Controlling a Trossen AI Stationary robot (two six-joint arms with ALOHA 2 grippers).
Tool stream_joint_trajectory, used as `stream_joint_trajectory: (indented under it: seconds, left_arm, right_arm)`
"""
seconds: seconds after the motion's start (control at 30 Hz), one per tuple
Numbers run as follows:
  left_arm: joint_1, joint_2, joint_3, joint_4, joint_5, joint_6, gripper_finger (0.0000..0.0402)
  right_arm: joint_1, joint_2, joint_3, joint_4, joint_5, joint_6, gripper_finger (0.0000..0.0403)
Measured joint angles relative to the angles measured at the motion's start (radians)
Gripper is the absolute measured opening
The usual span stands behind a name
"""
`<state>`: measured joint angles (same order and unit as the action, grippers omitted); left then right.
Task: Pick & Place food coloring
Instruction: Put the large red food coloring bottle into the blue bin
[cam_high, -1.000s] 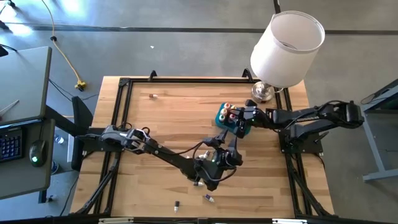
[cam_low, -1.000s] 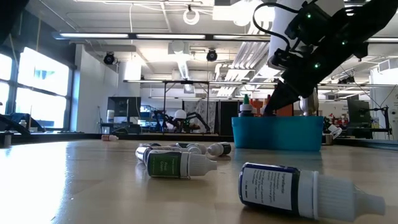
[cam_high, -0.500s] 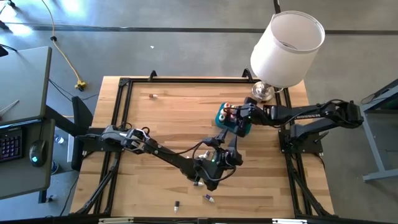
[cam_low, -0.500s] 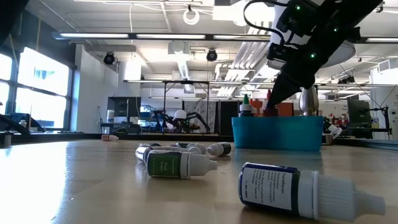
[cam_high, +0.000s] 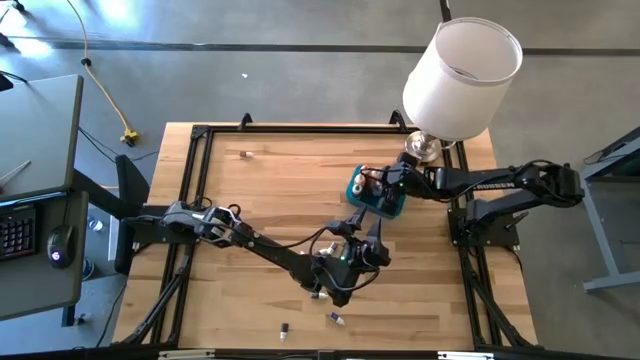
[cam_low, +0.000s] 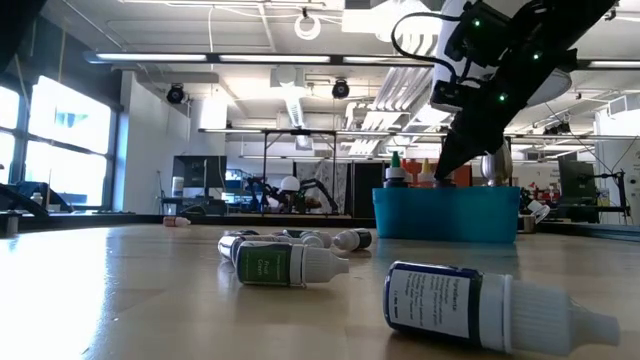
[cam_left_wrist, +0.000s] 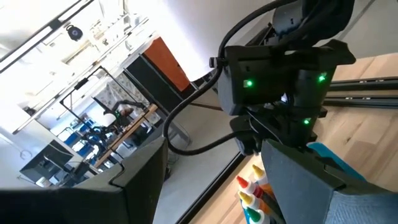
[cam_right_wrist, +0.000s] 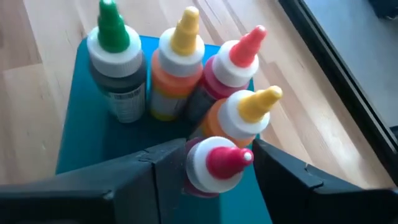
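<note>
— What does the high view give?

— The teal bin (cam_high: 372, 193) sits toward the table's (cam_high: 270, 190) right edge, short of the lamp (cam_high: 460, 75). The right gripper (cam_high: 385, 186) is over it. The left gripper (cam_high: 365, 245) hangs nearer the middle, just in front of the bin; two loose bottles (cam_high: 310, 329) lie by the front edge.

— And the low view?

— Bottles lie on their sides: a dark-labelled bottle (cam_low: 495, 305) nearest, a green-labelled one (cam_low: 290, 265) behind it, a small cluster (cam_low: 300, 240) farther back. The bin (cam_low: 447, 214) stands beyond, coloured caps showing above its rim, the right arm coming down onto it.

— Left wrist view?

— The other arm's gripper (cam_left_wrist: 283, 134) shows at the upper right, over yellow and red caps (cam_left_wrist: 252, 190). I cannot tell whether the left fingers are spread or closed.

— Right wrist view?

— Five bottles stand upright in the bin (cam_right_wrist: 74, 143) — green cap, two yellow, two red. The right gripper's (cam_right_wrist: 208, 168) fingers stand open around the nearest red-capped bottle (cam_right_wrist: 214, 165).
</note>
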<state>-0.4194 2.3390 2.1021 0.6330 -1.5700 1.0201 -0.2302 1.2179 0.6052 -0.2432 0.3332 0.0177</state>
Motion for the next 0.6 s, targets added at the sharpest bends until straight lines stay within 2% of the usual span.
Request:
stream_joint_trajectory:
  seconds: [0.3, 0.6]
  left_arm:
    - [0.0, 0.0, 0.0, -0.007, 0.0, 0.0, 0.0257]
    - [0.0, 0.0, 0.0, -0.007, -0.001, 0.0, 0.0257]
  right_arm:
    - [-0.006, 0.0, 0.001, -0.009, -0.004, 0.0, 0.0165]
    - [-0.006, 0.0, 0.002, -0.062, 0.116, -0.015, 0.0146]
